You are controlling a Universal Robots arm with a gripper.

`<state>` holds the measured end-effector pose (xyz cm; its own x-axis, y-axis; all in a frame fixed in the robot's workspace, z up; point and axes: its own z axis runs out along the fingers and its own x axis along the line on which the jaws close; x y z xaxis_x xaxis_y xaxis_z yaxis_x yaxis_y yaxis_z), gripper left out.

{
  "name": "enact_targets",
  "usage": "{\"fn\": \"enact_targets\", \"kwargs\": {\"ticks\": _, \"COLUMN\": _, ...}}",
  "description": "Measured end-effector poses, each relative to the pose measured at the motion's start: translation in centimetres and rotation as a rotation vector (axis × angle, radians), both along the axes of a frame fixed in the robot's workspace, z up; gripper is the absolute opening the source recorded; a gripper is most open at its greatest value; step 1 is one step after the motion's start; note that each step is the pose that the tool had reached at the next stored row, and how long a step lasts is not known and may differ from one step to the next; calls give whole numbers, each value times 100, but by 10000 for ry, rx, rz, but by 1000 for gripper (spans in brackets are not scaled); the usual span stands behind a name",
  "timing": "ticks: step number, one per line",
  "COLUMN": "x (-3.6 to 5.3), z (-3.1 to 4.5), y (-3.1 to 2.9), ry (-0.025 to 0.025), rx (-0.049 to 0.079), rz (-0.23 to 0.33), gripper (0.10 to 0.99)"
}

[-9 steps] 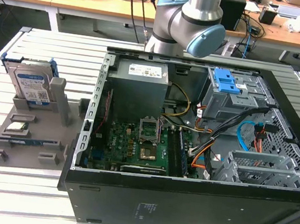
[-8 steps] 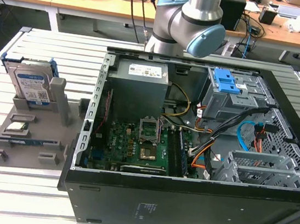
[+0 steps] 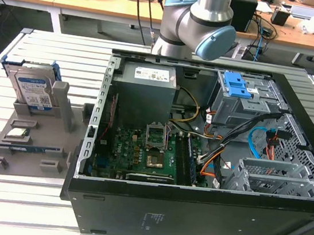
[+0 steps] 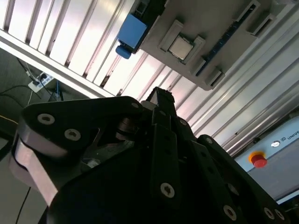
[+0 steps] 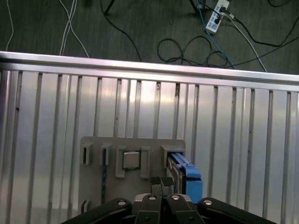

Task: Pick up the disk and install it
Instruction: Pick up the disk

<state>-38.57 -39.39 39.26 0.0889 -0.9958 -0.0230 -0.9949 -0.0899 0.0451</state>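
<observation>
The disk [image 3: 33, 87], a silver hard drive with a white-and-blue label in a blue carrier, stands tilted in a slot of the grey holder [image 3: 54, 153] at the exterior view's left. In both wrist views the blue edge of the disk [image 5: 188, 173] [image 4: 132, 29] shows. My gripper [image 5: 161, 181] [image 4: 161, 94] hangs high above the holder, well away from the disk. Its black fingertips are pressed together with nothing between them. The arm [image 3: 196, 18] rises behind the open computer case [image 3: 203, 205].
A small silver processor chip [image 3: 19, 132] [image 5: 131, 160] lies on the holder beside the disk. Inside the case, a grey drive cage with a blue latch [image 3: 239, 85] sits at the back right, among cables and the motherboard [image 3: 147, 151]. Everything rests on a slatted metal table [image 3: 50, 51].
</observation>
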Motion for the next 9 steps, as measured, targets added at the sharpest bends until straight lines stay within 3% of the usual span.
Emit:
{"fn": "enact_targets", "kwargs": {"ticks": 6, "x": 0, "z": 0, "y": 0, "ry": 0, "rx": -1, "rz": 132, "gripper": 106}}
{"fn": "enact_targets", "kwargs": {"ticks": 9, "x": 0, "z": -1, "y": 1, "ry": -1, "rx": -5, "rz": -219, "gripper": 106}}
